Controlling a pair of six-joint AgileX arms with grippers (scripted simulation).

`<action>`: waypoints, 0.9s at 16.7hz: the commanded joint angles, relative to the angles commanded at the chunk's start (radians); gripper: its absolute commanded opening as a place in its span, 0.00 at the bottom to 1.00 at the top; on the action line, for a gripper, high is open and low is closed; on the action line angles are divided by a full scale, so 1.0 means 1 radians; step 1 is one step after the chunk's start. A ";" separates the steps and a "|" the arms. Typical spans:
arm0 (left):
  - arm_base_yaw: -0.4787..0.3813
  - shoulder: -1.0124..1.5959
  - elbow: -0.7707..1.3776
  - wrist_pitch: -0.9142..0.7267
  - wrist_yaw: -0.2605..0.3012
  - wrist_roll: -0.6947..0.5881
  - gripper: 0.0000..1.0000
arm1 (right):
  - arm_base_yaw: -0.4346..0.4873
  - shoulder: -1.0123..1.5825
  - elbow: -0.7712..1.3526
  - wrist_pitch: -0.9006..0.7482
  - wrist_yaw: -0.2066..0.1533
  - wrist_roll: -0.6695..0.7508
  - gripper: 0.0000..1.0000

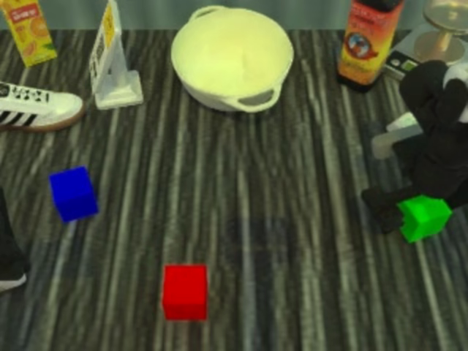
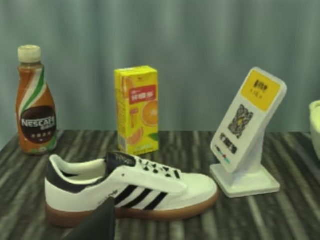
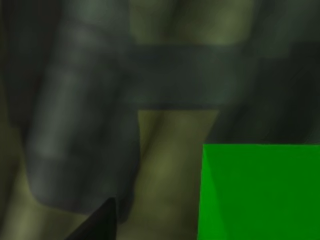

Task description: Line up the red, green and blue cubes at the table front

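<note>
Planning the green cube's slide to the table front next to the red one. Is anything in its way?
Nothing visible. Only bare striped table lies between the glossy green cube, at the right gripper, and the front beside the glossy red cube.

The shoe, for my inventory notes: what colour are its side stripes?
Black stripes on the white shoe, clearest in the left wrist view.

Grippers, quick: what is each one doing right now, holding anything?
Left gripper: parked at the table's left edge, holding nothing visible; fingers cannot be told.
Right gripper: at the green cube on the right; grip cannot be told.
</note>
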 joint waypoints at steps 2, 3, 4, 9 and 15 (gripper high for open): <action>0.000 0.000 0.000 0.000 0.000 0.000 1.00 | 0.000 0.000 0.000 0.000 0.000 0.000 0.92; 0.000 0.000 0.000 0.000 0.000 0.000 1.00 | 0.000 0.000 0.000 0.000 0.000 0.000 0.85; 0.000 0.000 0.000 0.000 0.000 0.000 1.00 | 0.000 0.000 0.000 0.000 0.000 0.000 0.77; 0.000 0.000 0.000 0.000 0.000 0.000 1.00 | 0.000 0.000 0.000 0.000 0.000 0.000 0.40; 0.000 0.000 0.000 0.000 0.000 0.000 1.00 | 0.000 0.000 0.000 0.000 0.000 0.000 0.00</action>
